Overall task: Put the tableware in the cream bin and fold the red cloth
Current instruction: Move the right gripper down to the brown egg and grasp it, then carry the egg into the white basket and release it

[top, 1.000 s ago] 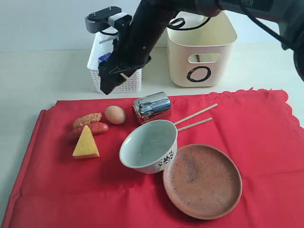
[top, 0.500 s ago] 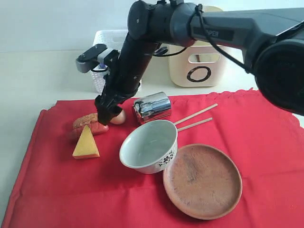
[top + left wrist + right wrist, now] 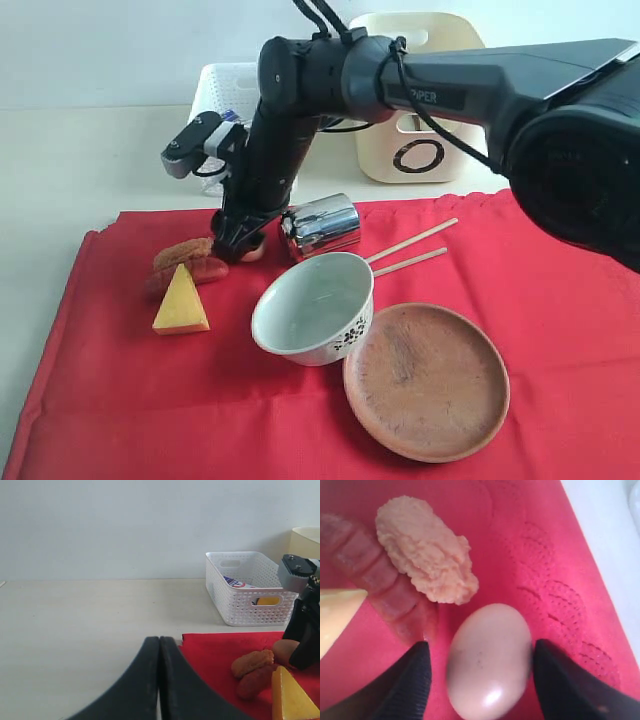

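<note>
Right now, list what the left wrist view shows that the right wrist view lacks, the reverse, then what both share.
Left wrist only: the white basket and the shut left tool. Right wrist only: the right tool seen open, one finger each side of the egg. Shared: egg, breaded piece, sausage, cheese wedge, red cloth, tabletop.

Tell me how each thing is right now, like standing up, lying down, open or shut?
right gripper: open, fingers either side of the egg
left gripper: shut
steel cup: lying on its side
bowl: right way up, empty
plate: flat, empty
chopsticks: lying flat
red cloth: spread out, unfolded
cream bin: standing upright
</note>
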Available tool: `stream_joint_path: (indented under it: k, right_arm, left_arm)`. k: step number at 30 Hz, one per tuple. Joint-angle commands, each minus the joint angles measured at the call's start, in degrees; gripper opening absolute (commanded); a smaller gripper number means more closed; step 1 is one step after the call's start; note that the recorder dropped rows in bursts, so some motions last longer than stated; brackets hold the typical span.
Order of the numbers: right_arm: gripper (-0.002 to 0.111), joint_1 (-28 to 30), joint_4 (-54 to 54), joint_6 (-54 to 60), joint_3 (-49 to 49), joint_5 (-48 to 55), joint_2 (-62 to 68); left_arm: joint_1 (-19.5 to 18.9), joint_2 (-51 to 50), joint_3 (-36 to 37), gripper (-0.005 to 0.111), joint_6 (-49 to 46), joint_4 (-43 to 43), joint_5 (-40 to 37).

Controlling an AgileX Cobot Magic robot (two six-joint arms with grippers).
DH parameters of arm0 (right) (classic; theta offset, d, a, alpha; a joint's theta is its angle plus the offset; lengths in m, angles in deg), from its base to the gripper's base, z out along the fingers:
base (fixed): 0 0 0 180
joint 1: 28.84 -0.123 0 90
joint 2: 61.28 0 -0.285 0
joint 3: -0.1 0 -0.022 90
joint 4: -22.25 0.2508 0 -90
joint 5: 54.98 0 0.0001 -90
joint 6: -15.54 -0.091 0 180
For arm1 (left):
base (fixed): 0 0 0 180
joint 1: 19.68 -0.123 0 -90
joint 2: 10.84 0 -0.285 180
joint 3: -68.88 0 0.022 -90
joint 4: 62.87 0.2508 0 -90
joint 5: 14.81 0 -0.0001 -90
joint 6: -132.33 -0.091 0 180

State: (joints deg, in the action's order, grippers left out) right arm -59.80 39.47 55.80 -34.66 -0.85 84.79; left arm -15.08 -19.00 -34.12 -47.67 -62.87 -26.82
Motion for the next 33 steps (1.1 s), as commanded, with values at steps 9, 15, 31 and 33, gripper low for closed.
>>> stream_joint_path:
  k: [9,15,31,33]
  right_arm:
    - [0.014,0.01,-1.07,0.59,-0.39,-0.92,1.37]
    - [0.000,0.01,-1.07,0.40,-0.39,-0.92,1.26]
    - [0.000,0.01,0.63,0.09,-0.39,-0.41,-4.26]
    - [0.000,0.01,0.63,0.09,-0.39,0.44,-5.09]
  left_arm:
    - [0.00,0.37,0.21,0.000,0.00,0.00,0.13]
    - [0.00,0.37,0.21,0.000,0.00,0.00,0.13]
    - [0.00,0.37,0.21,0.000,0.00,0.00,0.13]
    - [0.00,0.37,0.21,0.000,0.00,0.00,0.13]
